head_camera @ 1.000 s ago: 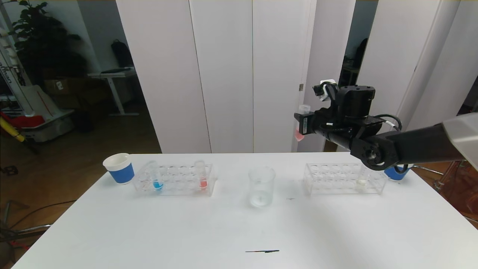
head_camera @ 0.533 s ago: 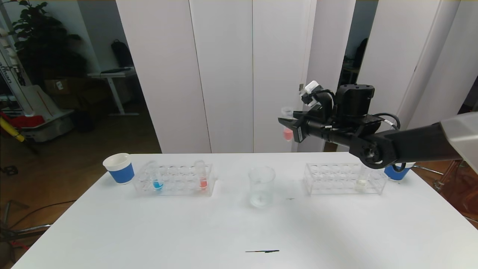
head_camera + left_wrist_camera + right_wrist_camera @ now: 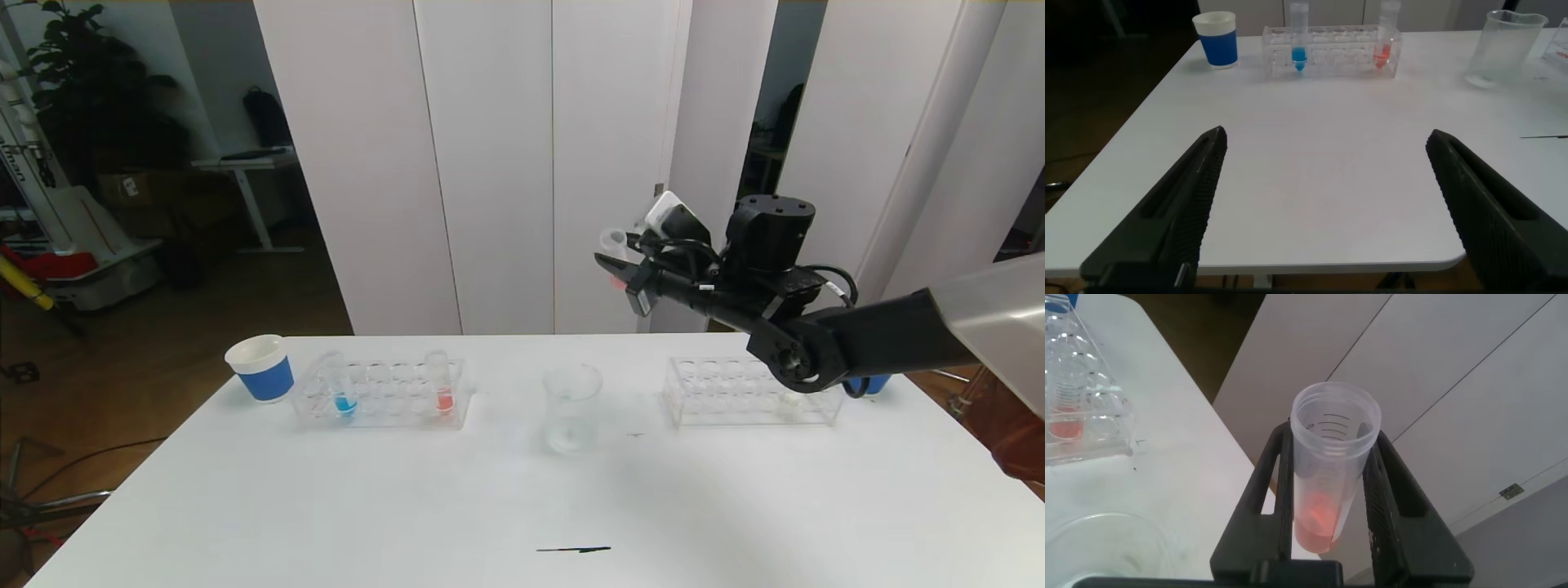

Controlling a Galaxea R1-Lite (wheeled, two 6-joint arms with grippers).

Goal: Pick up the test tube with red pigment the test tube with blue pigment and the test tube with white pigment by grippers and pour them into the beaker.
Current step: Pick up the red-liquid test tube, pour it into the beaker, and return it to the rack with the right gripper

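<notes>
Red tube in the claw: the test tube with red pigment (image 3: 1334, 465) is clamped between the fingers (image 3: 1388, 498) of the right claw (image 3: 614, 269), held high in the air above the tabletop (image 3: 522, 490), behind and a little right of the beaker; red liquid sits at its rounded bottom.
Writing: faint graduation marks and tiny print ring the tube just under its rim in the right wrist view; too small to read.
Beaker: the beaker (image 3: 572, 407) stands upright near the middle of the tabletop, between the two racks, apart from both.
Left rack: a clear rack (image 3: 384, 394) holds the test tube with blue pigment (image 3: 343, 390) towards its left end and a second red tube (image 3: 441, 384) towards its right end, both upright.
Right rack: a second clear rack (image 3: 747, 392) holds the test tube with white pigment (image 3: 790, 397) near its right end, partly hidden behind the right arm's joint.
Cups: a white cup with a blue band (image 3: 261, 368) stands just left of the left rack; another blue-banded cup (image 3: 869, 383) is mostly hidden behind the right arm.
Left claw: the left claw (image 3: 1327, 204) hovers low at the near edge of the tabletop, fingers spread wide, gripping nothing.
Mark: a thin dark line (image 3: 573, 550) lies on the near tabletop.
</notes>
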